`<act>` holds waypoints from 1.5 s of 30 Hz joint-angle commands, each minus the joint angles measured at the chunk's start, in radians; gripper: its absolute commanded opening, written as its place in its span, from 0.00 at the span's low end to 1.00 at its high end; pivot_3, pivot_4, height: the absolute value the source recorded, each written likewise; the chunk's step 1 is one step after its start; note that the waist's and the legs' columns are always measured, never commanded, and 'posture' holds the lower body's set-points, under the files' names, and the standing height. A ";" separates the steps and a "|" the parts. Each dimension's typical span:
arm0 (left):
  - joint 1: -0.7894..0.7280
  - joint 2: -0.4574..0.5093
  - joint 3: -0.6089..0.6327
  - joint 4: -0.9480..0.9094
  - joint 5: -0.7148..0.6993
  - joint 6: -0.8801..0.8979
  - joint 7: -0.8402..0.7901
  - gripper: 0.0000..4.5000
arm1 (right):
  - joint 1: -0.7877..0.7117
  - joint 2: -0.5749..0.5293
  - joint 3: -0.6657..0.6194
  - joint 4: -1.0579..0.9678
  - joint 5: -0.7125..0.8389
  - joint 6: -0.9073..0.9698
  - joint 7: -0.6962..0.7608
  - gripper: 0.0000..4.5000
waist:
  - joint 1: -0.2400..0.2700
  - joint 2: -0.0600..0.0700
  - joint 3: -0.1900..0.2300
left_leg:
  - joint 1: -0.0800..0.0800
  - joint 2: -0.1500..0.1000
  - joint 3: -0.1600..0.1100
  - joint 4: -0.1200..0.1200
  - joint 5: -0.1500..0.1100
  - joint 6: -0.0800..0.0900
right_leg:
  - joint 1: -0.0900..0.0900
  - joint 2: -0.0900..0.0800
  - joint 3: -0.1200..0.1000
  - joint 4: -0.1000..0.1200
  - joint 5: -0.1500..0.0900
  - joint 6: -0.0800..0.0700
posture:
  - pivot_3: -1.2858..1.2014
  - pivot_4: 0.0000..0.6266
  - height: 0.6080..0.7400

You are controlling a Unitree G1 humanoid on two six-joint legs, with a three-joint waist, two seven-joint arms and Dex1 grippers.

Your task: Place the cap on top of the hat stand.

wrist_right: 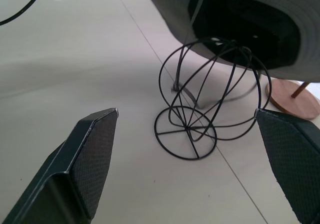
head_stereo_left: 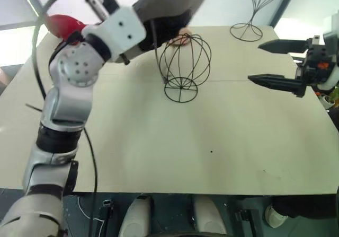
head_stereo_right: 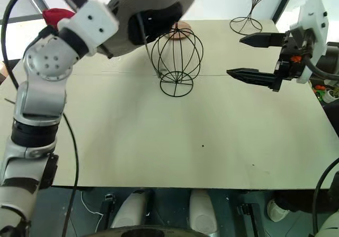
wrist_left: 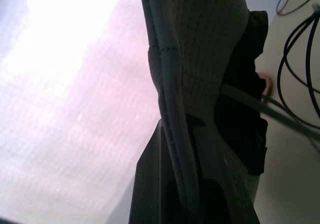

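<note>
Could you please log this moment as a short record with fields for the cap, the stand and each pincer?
cap: grey sun hat, lifted off the table, hanging over the stand, not yet seated
hat stand: black wire globe, upright on the table
left pincer: shut on the cap's brim
right pincer: open, holding nothing, beside the stand
other: taller wire stand at the far edge; wooden disc base behind the globe

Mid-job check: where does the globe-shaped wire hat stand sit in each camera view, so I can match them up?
Left eye: hat stand above centre, on the table.
Right eye: above centre, under the raised cap.
Left wrist: only some of its hoops, at the right edge beside the cap's brim.
Right wrist: centre, between the open right end effector fingers.
Shared landmark: the wooden disc base behind the stand.
</note>
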 commanded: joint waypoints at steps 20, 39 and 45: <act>0.184 0.229 -0.188 0.261 0.627 -0.940 0.542 0.01 | 0.144 -0.088 -0.172 -0.004 -0.019 -0.009 -0.010 1.00 | 0.013 0.000 0.000 | -0.001 0.000 0.000 0.001 0.000 0.000 | 0.000 0.000 0.001 0.001 0.000 0.000 | 0.52 0.24 1.00; 0.240 0.172 -0.237 0.449 0.665 -0.996 0.597 0.22 | 0.229 -0.091 -0.234 -0.052 -0.009 0.011 -0.040 1.00 | 0.015 0.001 0.000 | 0.000 0.000 0.000 0.002 0.000 0.000 | 0.001 0.000 0.001 0.002 0.000 0.000 | 0.52 0.24 1.00; 0.250 0.181 -0.225 0.446 0.622 -0.999 0.565 0.90 | 0.238 -0.087 -0.226 -0.064 -0.010 0.010 -0.048 1.00 | 0.013 0.001 0.000 | 0.000 0.000 0.000 0.002 0.000 0.000 | 0.001 0.000 0.001 0.002 0.000 0.000 | 0.52 0.24 1.00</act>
